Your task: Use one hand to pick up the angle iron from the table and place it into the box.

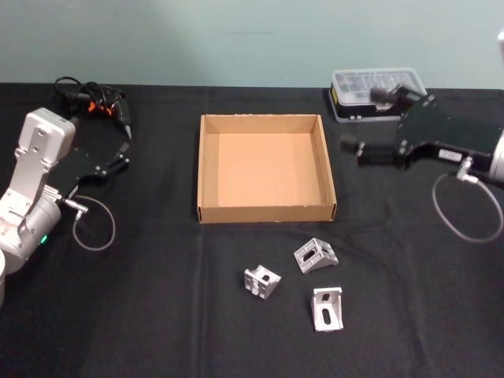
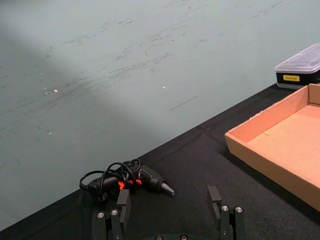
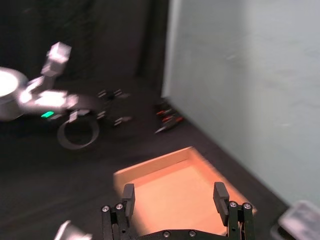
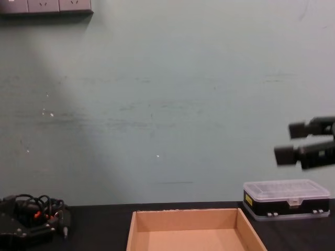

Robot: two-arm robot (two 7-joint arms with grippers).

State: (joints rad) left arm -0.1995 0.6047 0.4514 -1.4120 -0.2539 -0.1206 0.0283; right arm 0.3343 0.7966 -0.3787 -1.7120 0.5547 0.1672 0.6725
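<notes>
Three angle irons [image 1: 316, 255] lay on the worktop [image 1: 157, 331] before the empty box [image 1: 266, 213]; the right gripper [image 4: 291, 142] hovered beside it, fingers spread (readied, likely, for a grab); the left gripper [image 2: 169, 196] sat parked at far left, likewise spread.

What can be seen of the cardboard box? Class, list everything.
The cardboard box is tan, square and shallow, with thin upright walls and an open top. It is empty. It sits flat on the black table, behind three angle irons that lie apart from it. Only the table touches it.
</notes>
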